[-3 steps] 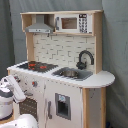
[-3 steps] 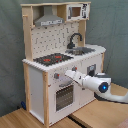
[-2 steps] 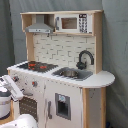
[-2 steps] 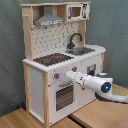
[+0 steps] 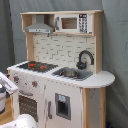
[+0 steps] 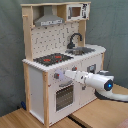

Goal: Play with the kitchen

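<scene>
Tool is level, pointed at the kitchen front just below the stovetop, at the knob row above the oven door. Whether its fingers are apart or together cannot be told. Kitchen stands upright on the wooden table; sink and faucet sit beside the stovetop.

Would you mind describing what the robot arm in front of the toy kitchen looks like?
In the second exterior view, the arm is white with rounded, tube-like segments and a glowing blue light on the end cap of one joint. It narrows toward the gripper near the kitchen front. No cables or markings are discernible.
</scene>
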